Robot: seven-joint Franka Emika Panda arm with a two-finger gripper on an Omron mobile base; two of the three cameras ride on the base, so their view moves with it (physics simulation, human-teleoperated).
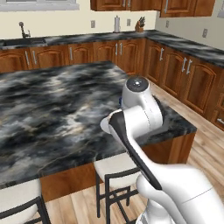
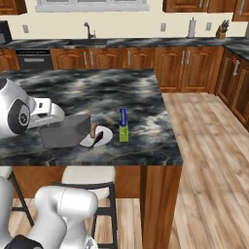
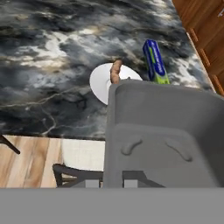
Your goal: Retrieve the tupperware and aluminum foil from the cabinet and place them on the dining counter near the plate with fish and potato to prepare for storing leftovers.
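The grey tupperware [image 3: 162,135] fills the near part of the hand view, its wall caught between my fingertips, so my gripper [image 3: 110,183] is shut on it. Seen from the right base, the tupperware [image 2: 63,130] sits at or just above the dining counter [image 2: 146,107], under my gripper [image 2: 57,120]; contact with the stone cannot be judged. Just right of it lies the white plate [image 2: 99,137] with brownish food [image 3: 115,71]. The blue and green aluminum foil [image 2: 123,125] box rests beside the plate [image 3: 101,83], and the aluminum foil [image 3: 155,61] is apart from the container.
White-cushioned stools [image 2: 87,177] [image 1: 116,168] stand under the counter's near edge. The island's right edge drops to wood floor [image 2: 209,160]. Wall-side counters with a sink [image 2: 87,34], paper towel roll [image 2: 192,28] and knife block [image 2: 222,31] run along the back.
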